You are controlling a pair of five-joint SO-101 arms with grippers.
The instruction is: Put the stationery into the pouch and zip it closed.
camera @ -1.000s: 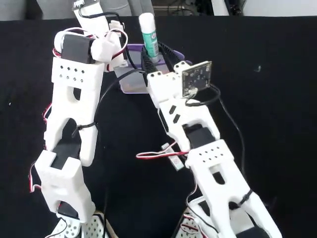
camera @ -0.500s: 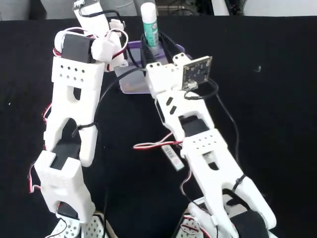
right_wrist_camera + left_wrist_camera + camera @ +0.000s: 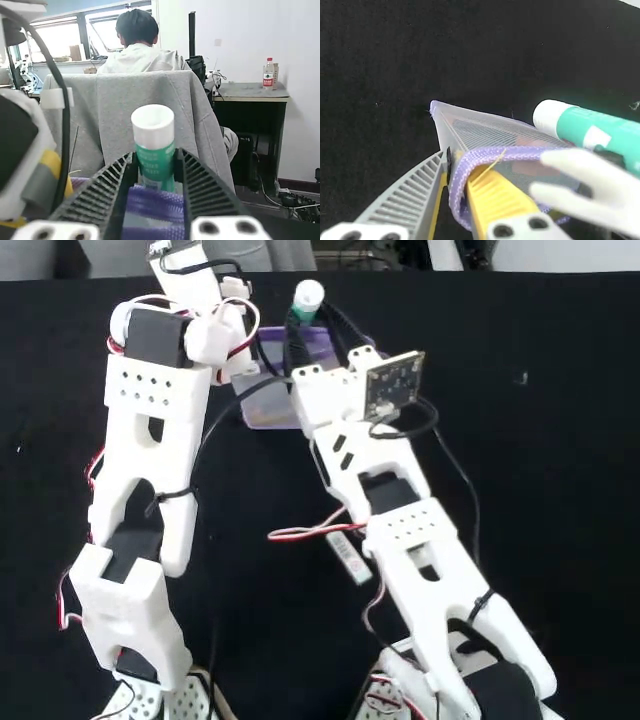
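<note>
Toward 12 o'clock on the black-covered bench lies the pouch, clear mesh with a purple zip band, open at its far edge.

The left arm comes in from 7 o'clock. The fingers of the left gripper, one grey and ribbed, one yellow, are pinched tight on the purple band at the pouch's 10 o'clock corner, and the rim there is lifted off the cloth.

The right arm rises from 5 o'clock. The right gripper stands over the pouch mouth, at about 1 o'clock from the pouch's middle. Its fingers are open part-way, on both sides of a glue stick. The stick stands upright with its white cap on top and its green label below.

From the right wrist camera, the glue stick sits squarely between the two black ribbed fingers of the right gripper. Its lower part goes down behind the purple rim of the pouch. I cannot tell how far in it reaches.

From the left wrist camera, the glue stick stands at the open mouth.
</note>
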